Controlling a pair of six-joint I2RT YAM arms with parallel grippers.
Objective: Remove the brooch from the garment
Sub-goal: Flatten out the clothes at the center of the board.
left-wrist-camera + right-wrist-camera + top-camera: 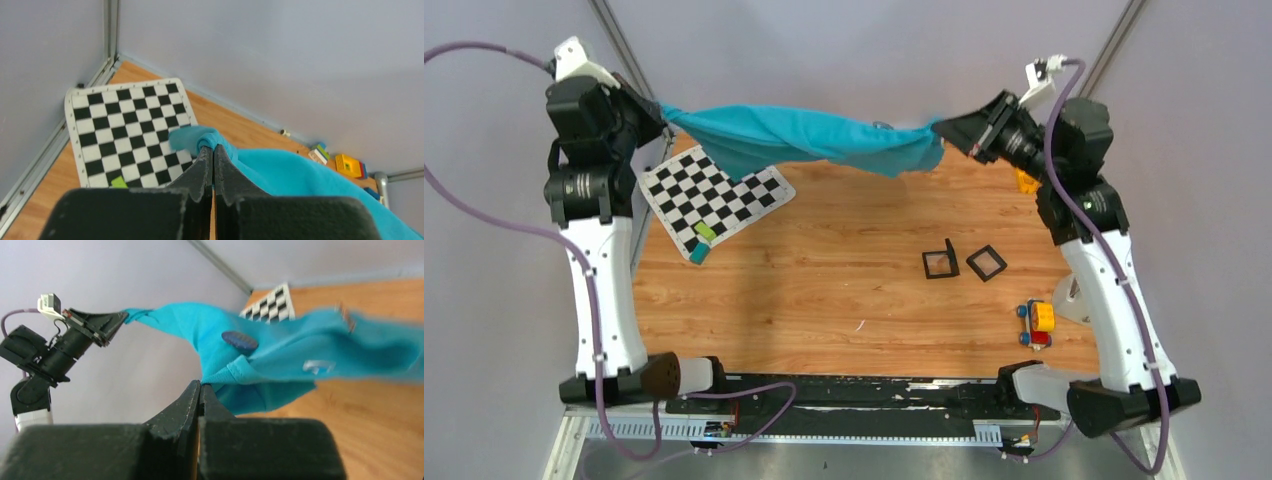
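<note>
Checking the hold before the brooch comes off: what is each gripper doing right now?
Left gripper: shut on the garment.
Right gripper: shut on the garment.

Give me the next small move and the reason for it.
Probably lower the garment onto the table and lay it flat. Both the left hand and the right hand are shut on its ends, holding it stretched in the air, so neither is free to take the dark blue brooch pinned on it.
</note>
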